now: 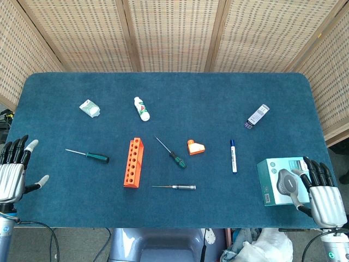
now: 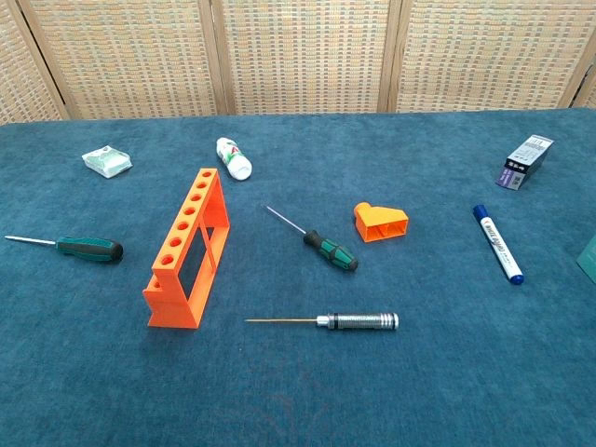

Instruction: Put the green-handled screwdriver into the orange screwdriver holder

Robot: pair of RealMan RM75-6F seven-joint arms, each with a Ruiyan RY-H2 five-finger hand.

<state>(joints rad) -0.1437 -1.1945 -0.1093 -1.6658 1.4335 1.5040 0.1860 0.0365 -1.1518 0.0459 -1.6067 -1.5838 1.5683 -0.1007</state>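
A blue felt-covered table (image 1: 180,87) stands in front of woven cane screens, and the robot's two metal hands wait at its near corners. The left hand (image 1: 13,170) hovers at the left edge with its dark-tipped fingers spread apart and nothing in them; the right hand (image 1: 322,191) sits at the right edge, fingers likewise apart and empty, just beside a teal box with a grey oval device pictured on it (image 1: 278,180). Neither hand appears in the chest view. The orange plastic screwdriver holder with a row of round holes (image 2: 186,247) stands upright left of centre, all its holes vacant. Two green-handled screwdrivers lie flat on the cloth: one with a dark green and black handle (image 2: 74,247) well to the left of the holder, its tip pointing left, and another with a green and black ribbed handle (image 2: 321,244) to the right of the holder, lying diagonally. To the right of the holder's near end lies a slim silver precision screwdriver (image 2: 335,321). A small orange plastic block (image 2: 380,222) rests beside the second screwdriver, and a blue and white marker pen (image 2: 496,244) lies farther right. Toward the back are a white bottle with a red and green label (image 2: 233,158), a pale green wrapped packet (image 2: 107,160) and a small dark and white carton (image 2: 524,161).
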